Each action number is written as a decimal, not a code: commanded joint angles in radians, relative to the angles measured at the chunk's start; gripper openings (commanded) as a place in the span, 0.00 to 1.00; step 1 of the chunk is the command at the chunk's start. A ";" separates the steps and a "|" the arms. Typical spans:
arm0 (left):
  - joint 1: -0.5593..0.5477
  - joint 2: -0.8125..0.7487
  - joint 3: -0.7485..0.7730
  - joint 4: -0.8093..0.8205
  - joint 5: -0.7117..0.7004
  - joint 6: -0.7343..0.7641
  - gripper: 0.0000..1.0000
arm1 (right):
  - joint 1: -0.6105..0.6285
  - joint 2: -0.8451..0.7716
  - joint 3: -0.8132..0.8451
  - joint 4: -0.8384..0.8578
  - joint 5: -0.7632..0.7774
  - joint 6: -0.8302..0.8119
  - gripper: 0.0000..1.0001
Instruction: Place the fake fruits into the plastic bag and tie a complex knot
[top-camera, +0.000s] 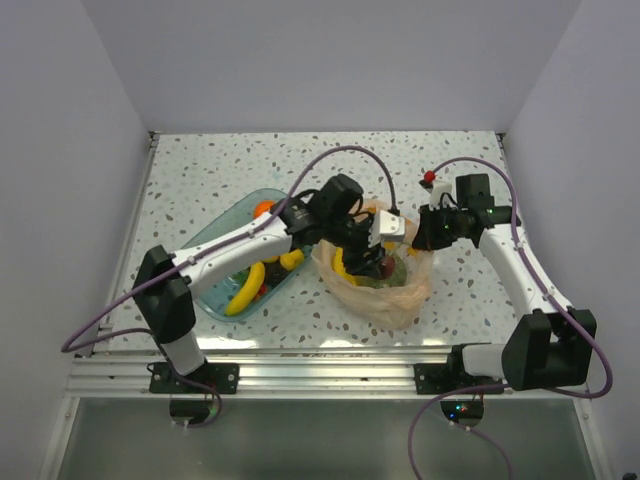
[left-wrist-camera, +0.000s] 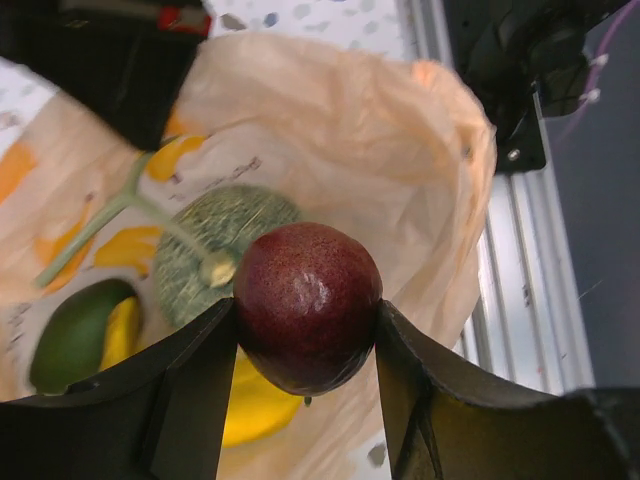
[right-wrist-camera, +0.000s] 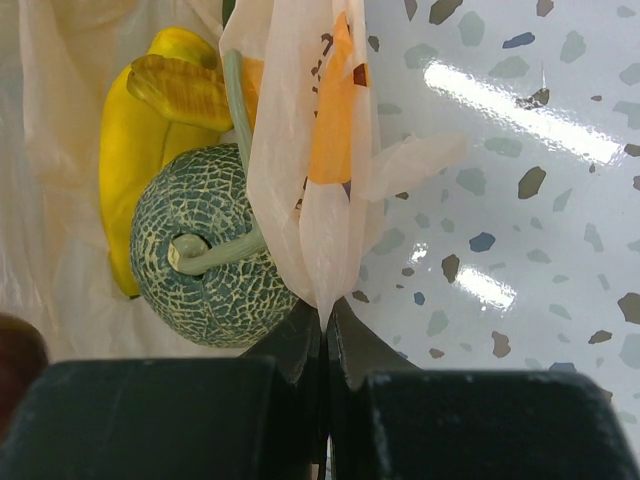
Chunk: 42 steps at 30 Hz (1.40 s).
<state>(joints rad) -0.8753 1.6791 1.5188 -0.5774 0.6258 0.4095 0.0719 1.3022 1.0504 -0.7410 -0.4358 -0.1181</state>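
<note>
Closest to my left wrist camera, my left gripper (left-wrist-camera: 305, 318) is closed partway around a dark plum (left-wrist-camera: 308, 295), with one black finger pressed on each side of its glossy skin. I hold it above the open mouth of the plastic bag (left-wrist-camera: 400, 140), so that letting go should drop it straight inside. Just below the plum, already in the bag, lie a grey-green netted melon (left-wrist-camera: 215, 235) with a pale stem, a yellow banana (left-wrist-camera: 250, 405), and a green fruit (left-wrist-camera: 70, 335) off to one side.

On the bag's other side, my right gripper (right-wrist-camera: 326, 320) is pinched fully closed on a fold of the bag's thin peach rim. I judge that this grip is there to lift the rim and keep the mouth open. Without it the limp film would likely sag over the fruit.

Farther off, seen from overhead, the bag sits near the middle of the speckled table (top-camera: 200, 170), between my two arms. Just beside it, to its left, is a clear blue tray (top-camera: 215, 245) with fruit waiting in it: yellow bananas (top-camera: 245, 290) and an orange (top-camera: 263, 208) at the far end. The filling looks partly done, and no knot is tied yet.
</note>
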 joint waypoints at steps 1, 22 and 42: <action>-0.097 0.050 0.067 0.180 0.083 -0.142 0.32 | 0.003 -0.017 0.014 -0.009 0.009 -0.017 0.00; 0.177 -0.264 -0.132 0.140 -0.066 -0.178 0.97 | 0.002 -0.038 -0.010 -0.021 -0.006 -0.048 0.00; 0.510 -0.230 -0.375 -0.087 -0.170 0.418 0.85 | 0.002 -0.027 -0.003 -0.029 -0.021 -0.045 0.00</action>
<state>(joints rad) -0.3664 1.4216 1.1061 -0.6815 0.4957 0.6769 0.0719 1.2888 1.0386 -0.7662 -0.4374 -0.1513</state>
